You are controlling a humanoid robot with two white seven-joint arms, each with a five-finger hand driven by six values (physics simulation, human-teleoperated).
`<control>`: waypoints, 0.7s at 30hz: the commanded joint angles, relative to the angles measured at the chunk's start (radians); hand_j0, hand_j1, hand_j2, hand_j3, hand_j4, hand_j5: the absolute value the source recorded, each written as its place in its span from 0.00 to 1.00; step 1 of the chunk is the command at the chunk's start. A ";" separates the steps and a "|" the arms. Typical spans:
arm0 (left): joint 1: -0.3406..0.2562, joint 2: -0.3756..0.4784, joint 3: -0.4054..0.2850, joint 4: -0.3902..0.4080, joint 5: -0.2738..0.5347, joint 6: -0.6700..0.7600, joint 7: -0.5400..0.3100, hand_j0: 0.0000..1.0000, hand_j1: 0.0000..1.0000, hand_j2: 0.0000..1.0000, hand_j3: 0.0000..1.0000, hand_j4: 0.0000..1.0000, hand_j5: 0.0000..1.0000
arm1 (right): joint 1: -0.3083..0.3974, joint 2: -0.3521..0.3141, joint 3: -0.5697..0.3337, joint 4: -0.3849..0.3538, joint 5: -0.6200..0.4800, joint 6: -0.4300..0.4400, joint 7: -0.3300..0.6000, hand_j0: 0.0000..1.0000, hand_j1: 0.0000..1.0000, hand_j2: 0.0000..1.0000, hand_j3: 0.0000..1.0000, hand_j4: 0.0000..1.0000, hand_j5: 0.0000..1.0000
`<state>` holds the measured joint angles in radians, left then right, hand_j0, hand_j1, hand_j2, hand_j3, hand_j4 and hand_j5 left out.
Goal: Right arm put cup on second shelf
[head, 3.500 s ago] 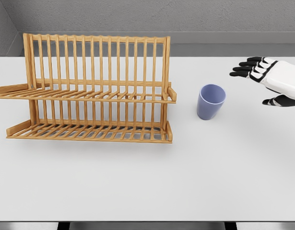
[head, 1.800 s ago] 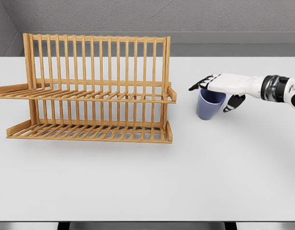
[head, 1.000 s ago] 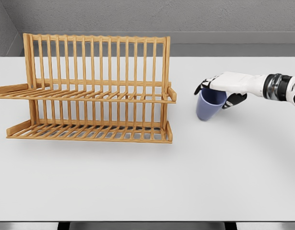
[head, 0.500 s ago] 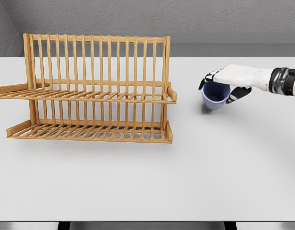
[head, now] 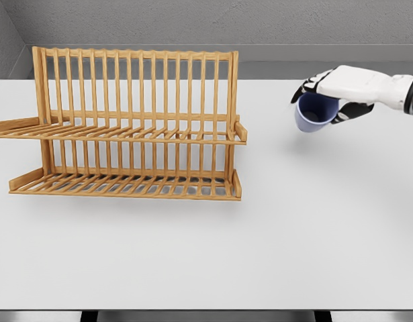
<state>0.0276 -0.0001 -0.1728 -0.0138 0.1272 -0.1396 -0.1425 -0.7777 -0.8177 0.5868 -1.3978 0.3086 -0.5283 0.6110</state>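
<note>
Hand (head: 340, 90) on the right arm, white with black fingers, is clamped over the rim of the blue cup (head: 313, 114), fingers curled around its top edge and thumb against the far side. The cup hangs clear of the white worktop (head: 273, 241), tilted so its open mouth faces the camera, with a faint shadow on the surface below. It sits to the right of the wooden dish rack (head: 132, 124), well apart from it, about level with the rack's upper shelf (head: 125, 134). Both slatted shelves are bare.

Right hand (head: 340, 86) grips cup (head: 314, 112).
</note>
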 commanded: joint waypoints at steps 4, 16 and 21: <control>0.000 0.000 0.001 0.000 0.000 0.000 0.000 1.00 1.00 1.00 1.00 1.00 1.00 | -0.005 -0.026 -0.013 -0.055 -0.005 -0.002 0.000 0.64 0.64 0.64 0.64 0.64 0.64; 0.000 0.000 0.001 0.000 0.000 0.000 0.000 1.00 1.00 1.00 1.00 1.00 1.00 | -0.009 -0.043 -0.065 -0.142 -0.005 0.008 0.000 0.64 0.64 0.64 0.64 0.64 0.64; 0.000 0.000 0.001 0.000 0.000 0.000 0.000 1.00 1.00 1.00 1.00 1.00 1.00 | -0.008 -0.061 -0.097 -0.171 -0.006 0.008 0.000 0.64 0.64 0.64 0.64 0.64 0.64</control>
<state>0.0276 -0.0001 -0.1726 -0.0138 0.1271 -0.1396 -0.1425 -0.7854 -0.8678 0.4962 -1.5525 0.3084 -0.5243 0.6113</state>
